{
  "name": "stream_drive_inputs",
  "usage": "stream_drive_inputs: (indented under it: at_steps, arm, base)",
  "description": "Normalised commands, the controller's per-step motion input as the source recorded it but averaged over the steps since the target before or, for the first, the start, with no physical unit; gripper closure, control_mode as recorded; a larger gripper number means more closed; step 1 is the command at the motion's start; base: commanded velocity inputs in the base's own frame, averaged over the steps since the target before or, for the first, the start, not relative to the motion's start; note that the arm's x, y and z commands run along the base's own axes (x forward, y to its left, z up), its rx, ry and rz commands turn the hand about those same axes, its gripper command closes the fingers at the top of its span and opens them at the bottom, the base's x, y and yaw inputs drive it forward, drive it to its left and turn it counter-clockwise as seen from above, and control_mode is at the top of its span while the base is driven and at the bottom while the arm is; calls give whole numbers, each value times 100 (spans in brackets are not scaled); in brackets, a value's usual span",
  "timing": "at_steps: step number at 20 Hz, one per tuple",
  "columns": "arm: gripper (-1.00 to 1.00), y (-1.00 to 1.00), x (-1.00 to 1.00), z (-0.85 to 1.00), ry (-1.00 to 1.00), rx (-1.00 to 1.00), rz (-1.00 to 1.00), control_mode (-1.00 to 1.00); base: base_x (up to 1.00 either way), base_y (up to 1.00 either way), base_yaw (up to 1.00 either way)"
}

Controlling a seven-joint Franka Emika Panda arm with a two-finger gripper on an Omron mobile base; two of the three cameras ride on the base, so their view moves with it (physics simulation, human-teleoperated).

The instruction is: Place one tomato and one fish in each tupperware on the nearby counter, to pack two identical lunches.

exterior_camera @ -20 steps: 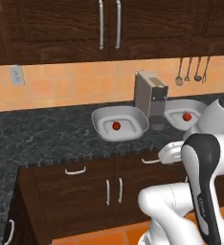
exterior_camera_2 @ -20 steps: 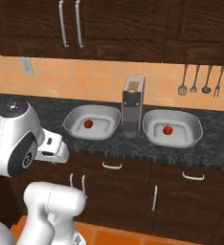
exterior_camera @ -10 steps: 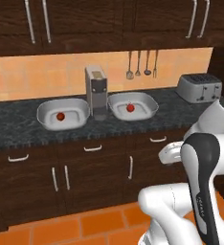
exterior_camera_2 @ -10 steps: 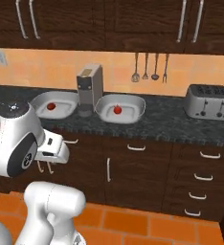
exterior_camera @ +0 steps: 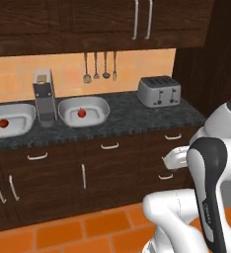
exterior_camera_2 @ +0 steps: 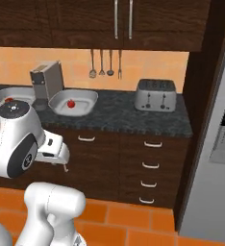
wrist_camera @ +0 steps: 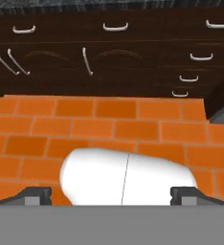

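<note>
Left base view: each tupperware [exterior_camera: 84, 111] holds a tomato [exterior_camera: 81, 113], fish remain unpacked, gripper [wrist_camera: 111, 194] wide open, empty.

A tomato [exterior_camera: 81, 113] in each tupperware [exterior_camera: 100, 105] on the counter [exterior_camera: 132, 116]

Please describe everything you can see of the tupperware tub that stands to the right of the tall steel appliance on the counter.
The tupperware tub is a pale grey-white shallow container with rounded corners and a wide rim, plastic by its look. It rests flat and upright on the black marbled counter, just right of the tall steel appliance; whether they touch I cannot tell. It is open, with no lid. Inside lies one small red tomato, near the middle. No fish is in it.
</note>
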Motion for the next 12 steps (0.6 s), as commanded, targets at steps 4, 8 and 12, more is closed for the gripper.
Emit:
stream_drive_inputs:
  at_steps: [4, 8, 12]
  arm:
    - [-100, 0, 0, 0, 0, 0, 0, 100]
    - [-100, 0, 0, 0, 0, 0, 0, 100]
    - [-100, 0, 0, 0, 0, 0, 0, 100]
  base:
    - [0, -100, 0]
    - [0, -100, 0]
    - [0, -100, 0]
